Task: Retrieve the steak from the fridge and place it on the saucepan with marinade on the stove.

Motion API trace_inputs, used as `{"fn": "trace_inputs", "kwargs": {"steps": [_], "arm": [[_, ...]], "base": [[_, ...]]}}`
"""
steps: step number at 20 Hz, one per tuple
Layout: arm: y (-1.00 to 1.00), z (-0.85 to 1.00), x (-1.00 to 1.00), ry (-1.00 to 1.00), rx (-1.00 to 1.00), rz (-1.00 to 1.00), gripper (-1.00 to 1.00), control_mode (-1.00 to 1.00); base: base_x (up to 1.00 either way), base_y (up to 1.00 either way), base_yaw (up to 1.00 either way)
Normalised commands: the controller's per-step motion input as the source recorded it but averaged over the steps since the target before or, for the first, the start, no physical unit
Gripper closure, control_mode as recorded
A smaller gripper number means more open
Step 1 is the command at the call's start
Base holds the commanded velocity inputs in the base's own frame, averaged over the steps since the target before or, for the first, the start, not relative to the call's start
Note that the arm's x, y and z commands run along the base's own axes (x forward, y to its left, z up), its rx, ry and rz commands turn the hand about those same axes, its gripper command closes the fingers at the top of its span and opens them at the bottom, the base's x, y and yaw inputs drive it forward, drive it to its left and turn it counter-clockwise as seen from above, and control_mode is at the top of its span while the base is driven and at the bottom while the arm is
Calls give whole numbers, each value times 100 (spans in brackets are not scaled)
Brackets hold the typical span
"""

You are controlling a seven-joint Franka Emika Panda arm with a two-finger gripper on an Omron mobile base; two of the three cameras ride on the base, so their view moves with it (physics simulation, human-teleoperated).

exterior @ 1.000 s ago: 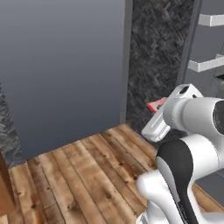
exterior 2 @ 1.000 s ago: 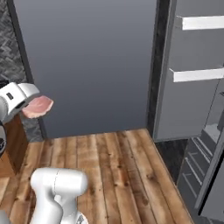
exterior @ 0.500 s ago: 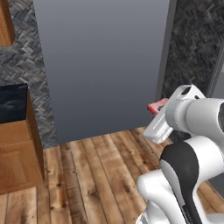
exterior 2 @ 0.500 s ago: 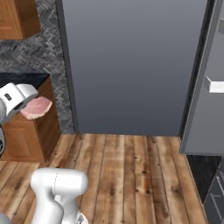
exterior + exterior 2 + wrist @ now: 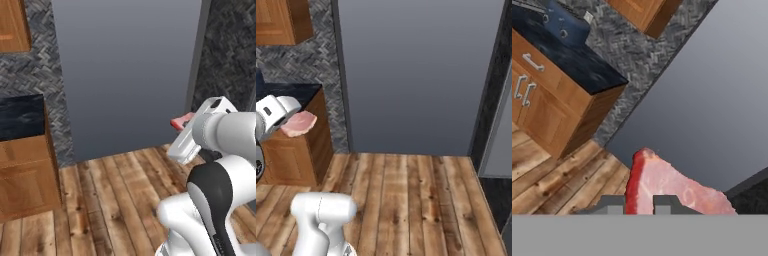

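The whole room has slid sideways as the base turns, bringing a wooden cabinet (image 5: 27, 175) with a dark counter (image 5: 291, 91) into sight. The gripper (image 5: 638, 204) pinches the steak (image 5: 662, 187) in midair above the wood floor (image 5: 416, 200), before a tall grey panel (image 5: 130, 70).

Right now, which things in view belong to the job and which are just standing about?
Job: steak, held in the gripper; the grey panel may be the fridge's side, I cannot tell.

Bystanders: wooden base cabinet, its black counter, upper cabinet, plank floor.
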Motion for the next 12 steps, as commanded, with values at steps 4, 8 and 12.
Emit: {"fn": "trace_inputs", "kwargs": {"steps": [4, 8, 12], "arm": [[0, 0, 0, 0, 0, 0, 100, 100], [0, 0, 0, 0, 0, 0, 100, 100], [0, 0, 0, 0, 0, 0, 100, 100]], "base": [[9, 100, 0], [0, 100, 0], [6, 100, 0]]}}
